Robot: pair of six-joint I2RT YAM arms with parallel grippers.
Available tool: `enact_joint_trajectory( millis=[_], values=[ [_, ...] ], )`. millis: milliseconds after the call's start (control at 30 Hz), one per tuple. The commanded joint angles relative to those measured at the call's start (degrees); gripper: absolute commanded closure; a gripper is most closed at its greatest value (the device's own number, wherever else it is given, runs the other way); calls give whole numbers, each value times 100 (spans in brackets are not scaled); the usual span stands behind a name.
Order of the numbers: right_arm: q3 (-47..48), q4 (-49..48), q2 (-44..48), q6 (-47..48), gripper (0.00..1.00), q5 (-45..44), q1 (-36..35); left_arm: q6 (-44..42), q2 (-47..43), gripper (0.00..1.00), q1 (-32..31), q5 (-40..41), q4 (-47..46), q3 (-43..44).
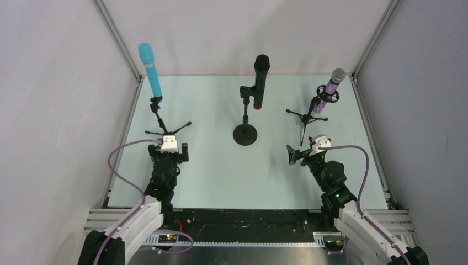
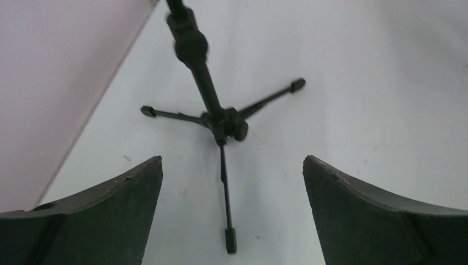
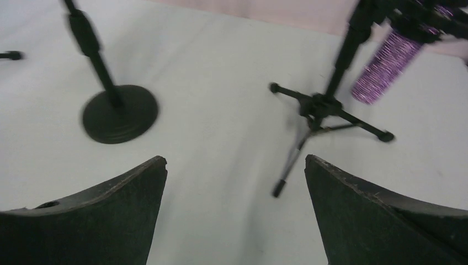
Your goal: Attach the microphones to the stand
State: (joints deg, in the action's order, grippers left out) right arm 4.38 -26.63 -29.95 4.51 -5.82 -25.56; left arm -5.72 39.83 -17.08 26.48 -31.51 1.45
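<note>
Three microphones sit in three stands on the pale table. The light blue microphone (image 1: 149, 68) tilts up from the left tripod stand (image 1: 163, 125) (image 2: 222, 119). The black microphone (image 1: 260, 79), with an orange ring at its lower end, is clipped to the round-base stand (image 1: 245, 134) (image 3: 120, 114). The purple glittery microphone (image 1: 333, 84) (image 3: 387, 65) rests in a ring mount on the right tripod stand (image 1: 307, 117) (image 3: 319, 107). My left gripper (image 1: 169, 149) (image 2: 232, 160) is open just in front of the left tripod, holding nothing. My right gripper (image 1: 304, 150) (image 3: 236, 159) is open near the right tripod's front leg, holding nothing.
White walls with metal frame rails (image 1: 119, 38) close in the table on the left, back and right. Purple cables (image 1: 118, 160) loop beside both arms. The tripod legs (image 2: 227, 210) spread out toward the grippers.
</note>
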Motion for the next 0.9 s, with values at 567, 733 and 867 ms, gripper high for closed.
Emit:
enact_joint_trajectory(
  millis=[567, 733, 867],
  values=[
    [-383, -3815, -3311, -8, 0, 1364, 2235, 300, 3157, 0, 1619, -1398, -4751, -4],
    [-605, -5403, -4338, -223, 0, 1720, 2641, 342, 3210, 0, 1629, -1303, -4462, 119],
    [-300, -5422, -4821, -272, 0, 1690, 2680, 364, 3236, 0, 1630, -1218, -4299, 243]
  ],
)
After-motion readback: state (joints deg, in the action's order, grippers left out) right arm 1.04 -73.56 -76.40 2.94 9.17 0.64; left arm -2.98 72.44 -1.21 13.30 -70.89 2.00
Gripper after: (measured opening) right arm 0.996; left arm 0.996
